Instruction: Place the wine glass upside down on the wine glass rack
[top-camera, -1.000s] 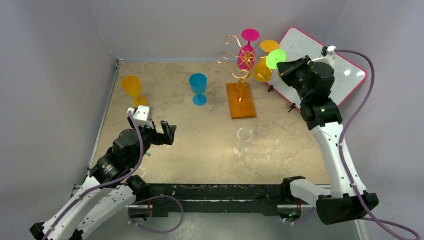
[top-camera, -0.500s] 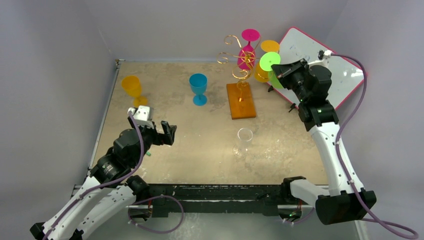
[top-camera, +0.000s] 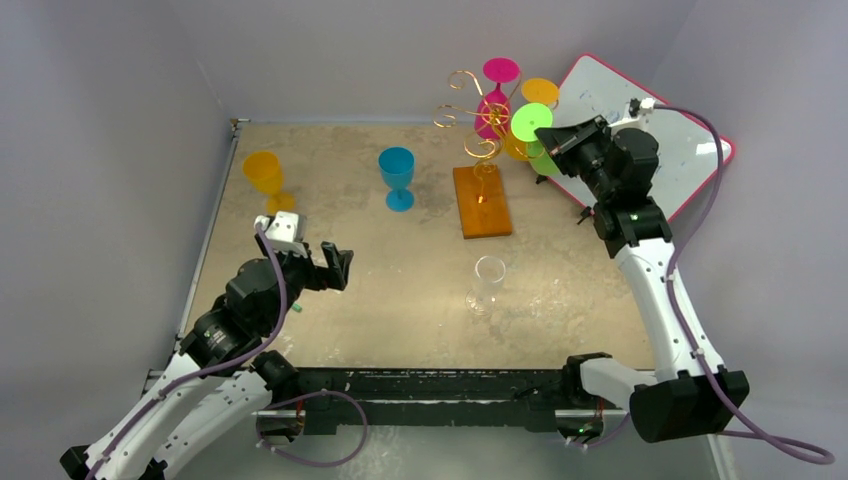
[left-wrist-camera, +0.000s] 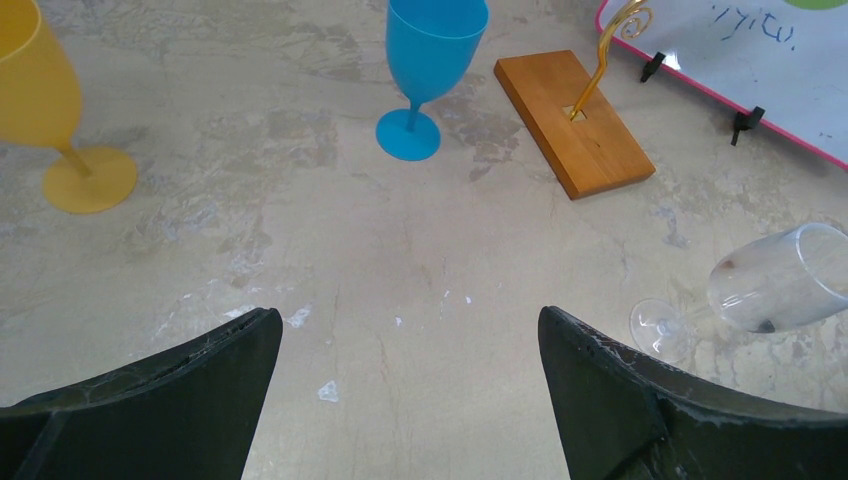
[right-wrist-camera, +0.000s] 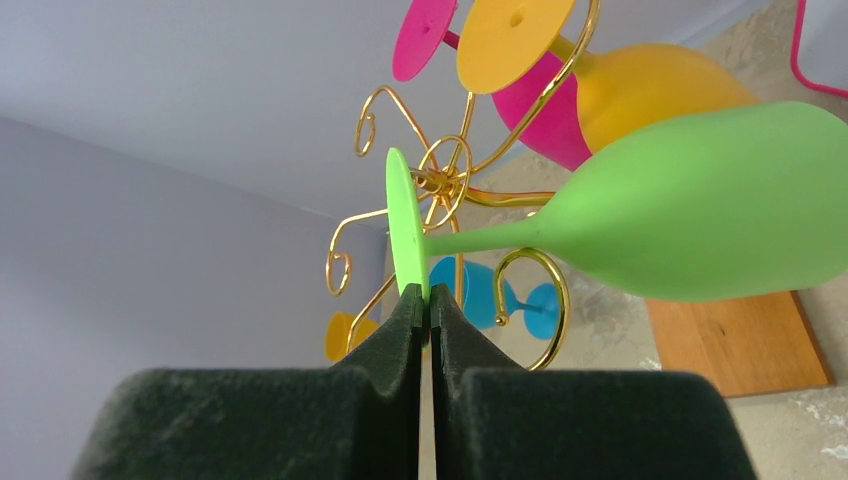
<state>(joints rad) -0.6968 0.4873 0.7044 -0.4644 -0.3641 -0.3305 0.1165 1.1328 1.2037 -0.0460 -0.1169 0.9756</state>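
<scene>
My right gripper (right-wrist-camera: 428, 298) (top-camera: 550, 135) is shut on the round foot of a green wine glass (right-wrist-camera: 690, 205) (top-camera: 531, 122). It holds the glass upside down, tilted, right beside the gold wire rack (top-camera: 478, 120) (right-wrist-camera: 450, 185) on its orange-brown wooden base (top-camera: 481, 200) (left-wrist-camera: 575, 123). The green stem lies just above a gold scroll arm (right-wrist-camera: 540, 290). A pink glass (top-camera: 497, 95) (right-wrist-camera: 425, 38) and an orange glass (top-camera: 535, 95) (right-wrist-camera: 620, 75) hang upside down on the rack. My left gripper (left-wrist-camera: 410, 345) (top-camera: 340, 268) is open and empty over the table.
A blue glass (top-camera: 397, 177) (left-wrist-camera: 428, 70) and a yellow glass (top-camera: 265, 178) (left-wrist-camera: 55, 110) stand upright on the table. A clear glass (top-camera: 486, 284) (left-wrist-camera: 770, 295) stands near the front middle. A pink-framed whiteboard (top-camera: 690, 140) leans at the back right.
My right gripper has carried the green glass left, closer to the rack. The left arm has not moved.
</scene>
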